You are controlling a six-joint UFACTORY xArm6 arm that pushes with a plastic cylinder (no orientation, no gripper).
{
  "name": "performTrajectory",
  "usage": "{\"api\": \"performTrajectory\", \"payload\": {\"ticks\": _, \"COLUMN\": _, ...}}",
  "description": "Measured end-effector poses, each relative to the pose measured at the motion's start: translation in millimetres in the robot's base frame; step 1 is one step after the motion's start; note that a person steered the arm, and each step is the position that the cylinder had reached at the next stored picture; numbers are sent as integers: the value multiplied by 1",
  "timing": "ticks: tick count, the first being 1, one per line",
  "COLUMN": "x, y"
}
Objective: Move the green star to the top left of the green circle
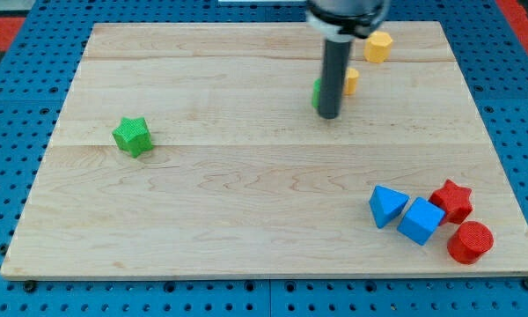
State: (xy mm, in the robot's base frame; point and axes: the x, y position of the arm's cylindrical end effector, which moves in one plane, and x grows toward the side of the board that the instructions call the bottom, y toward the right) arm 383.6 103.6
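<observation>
Rod work only on this rig: I have no pincer fitted, so nothing is spread, pressed together or pinching; my arm ends in a straight dark rod. My tip [329, 115] sits on the wooden bench [246, 220] in the upper middle of the view, right of centre.

Just behind the rod, at its left edge, a sliver of the green circle [317, 93] shows; most of it is hidden, and I cannot tell whether the rod touches it. At the rod's right edge a small yellow block [351, 81] peeks out, its shape unclear. Further toward the view's top right lies a yellow hexagon-like block [378, 47], apart from the rod.

The green star [132, 136] lies well apart from my tip, far over on the view's left, lower than the green circle, with bare wood around it.

At the view's bottom right four blocks cluster: a blue triangle [386, 206] just beside a blue cube [421, 220], a red star [451, 200] at the cube's right, and a red cylinder [469, 242] below the star.
</observation>
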Motion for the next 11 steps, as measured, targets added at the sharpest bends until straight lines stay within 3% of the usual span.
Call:
{"api": "performTrajectory", "payload": {"ticks": 1, "x": -49, "y": 26}}
{"api": "performTrajectory", "payload": {"ticks": 2, "x": -58, "y": 26}}
{"api": "performTrajectory", "payload": {"ticks": 3, "x": -18, "y": 24}}
{"api": "performTrajectory", "payload": {"ticks": 4, "x": -32, "y": -19}}
{"api": "performTrajectory", "payload": {"ticks": 5, "x": -65, "y": -23}}
{"api": "performTrajectory", "payload": {"ticks": 6, "x": -65, "y": -23}}
{"api": "performTrajectory", "payload": {"ticks": 9, "x": -73, "y": 49}}
{"api": "performTrajectory", "payload": {"ticks": 10, "x": -19, "y": 31}}
{"api": "performTrajectory", "payload": {"ticks": 11, "x": 92, "y": -53}}
